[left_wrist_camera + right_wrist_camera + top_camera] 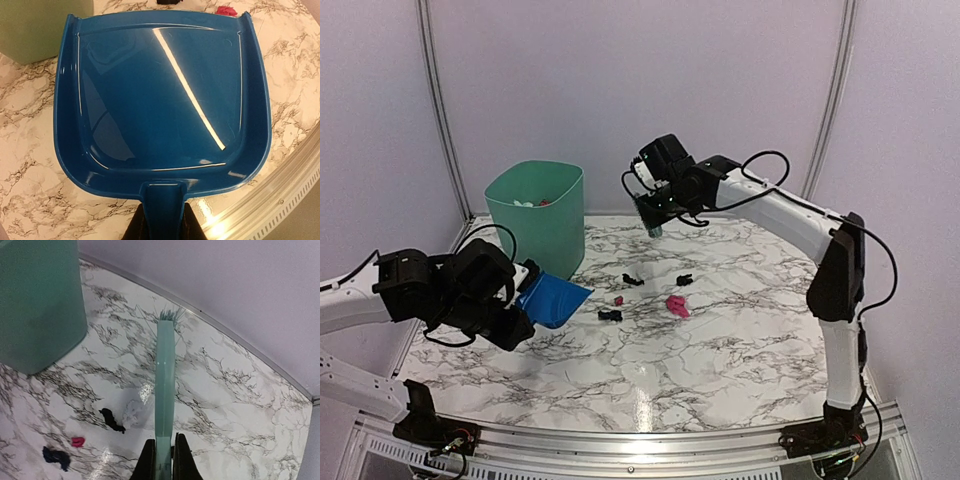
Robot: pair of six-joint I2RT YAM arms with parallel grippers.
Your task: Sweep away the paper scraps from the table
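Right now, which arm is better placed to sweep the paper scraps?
Right: the right claw grips the mint-green plastic hand brush near the small crumpled paper scraps; the left claw only holds the blue plastic dustpan.

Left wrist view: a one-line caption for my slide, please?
Left claw holds an empty blue dustpan, marble table beneath.

Cut off at bottom edge: dustpan (160,100) handle; paper scraps (226,10) partly hidden behind its rim; bin (535,215) contents indistinct.
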